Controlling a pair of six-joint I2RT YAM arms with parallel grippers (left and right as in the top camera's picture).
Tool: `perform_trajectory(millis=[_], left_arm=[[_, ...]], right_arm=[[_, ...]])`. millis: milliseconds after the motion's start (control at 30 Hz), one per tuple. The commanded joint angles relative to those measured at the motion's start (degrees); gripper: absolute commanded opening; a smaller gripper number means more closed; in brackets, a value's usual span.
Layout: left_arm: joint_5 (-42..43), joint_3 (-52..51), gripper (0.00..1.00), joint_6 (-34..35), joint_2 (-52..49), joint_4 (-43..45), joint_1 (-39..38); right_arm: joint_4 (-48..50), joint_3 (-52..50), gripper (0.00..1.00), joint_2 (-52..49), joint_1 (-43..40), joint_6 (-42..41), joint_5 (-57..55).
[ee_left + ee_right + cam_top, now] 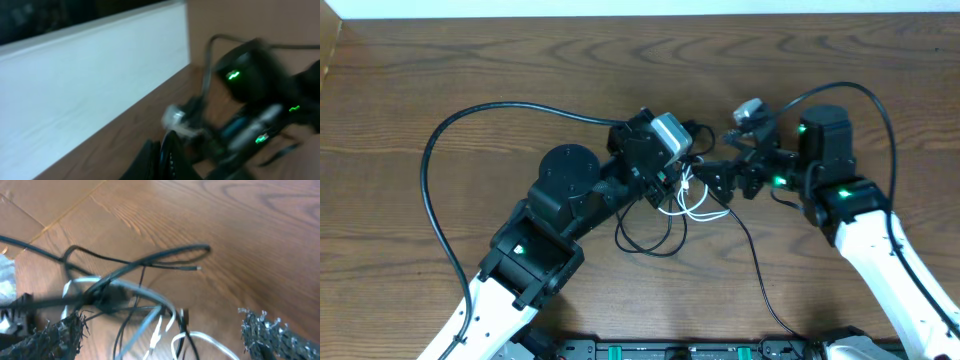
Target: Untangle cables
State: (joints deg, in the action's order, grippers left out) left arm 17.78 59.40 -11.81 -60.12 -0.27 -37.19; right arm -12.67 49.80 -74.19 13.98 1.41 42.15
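The cables (685, 205) lie tangled in the middle of the table: thin black cords and a white cord (705, 212). My left gripper (670, 185) is at the left side of the tangle; in the blurred left wrist view its fingers (162, 161) are pressed together. In the right wrist view the knot of black cords (107, 294) looks lifted off the wood, drawn to the left. My right gripper (722, 182) is at the right side of the tangle. Its fingers are wide apart (165, 342), with the white cord (210, 341) and black cords between them, untouched.
A black cord loop (645, 243) lies toward the front, and one black cord (765, 290) runs to the front edge. The arms' thick black cables arc over the table at the left (435, 190) and right (885, 110). A white wall (75, 100) borders the far edge.
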Motion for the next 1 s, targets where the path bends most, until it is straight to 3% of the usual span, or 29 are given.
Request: perform_trajectory(millis=[0,133,300,467,733,967], left_arm=[[10.75,1.01,0.08,0.15,0.76,3.56,0.20],[12.85,1.01,0.08,0.13,1.88,6.69,0.22],[10.86,1.01,0.08,-0.57,4.35,9.22,0.24],[-2.05,1.01,0.08,-1.16,7.72,9.29,0.26],[-24.74,1.01,0.08,-8.35,11.17,4.81,0.26],[-49.81,1.01,0.08,-16.90,11.15,2.86,0.26]], right_arm=[[3.32,-0.09,0.99,-4.31,2.99,0.94,-3.89],[4.26,-0.09,0.99,-11.28,3.58,-2.08,-12.68],[3.32,-0.09,0.88,-18.84,3.58,-5.66,-13.55],[0.00,-0.09,0.83,-20.33,2.51,-5.68,-17.25],[-3.21,-0.09,0.83,-20.31,-2.10,-7.85,-19.56],[-7.13,-0.09,0.82,-20.31,-9.14,-8.68,-19.56]])
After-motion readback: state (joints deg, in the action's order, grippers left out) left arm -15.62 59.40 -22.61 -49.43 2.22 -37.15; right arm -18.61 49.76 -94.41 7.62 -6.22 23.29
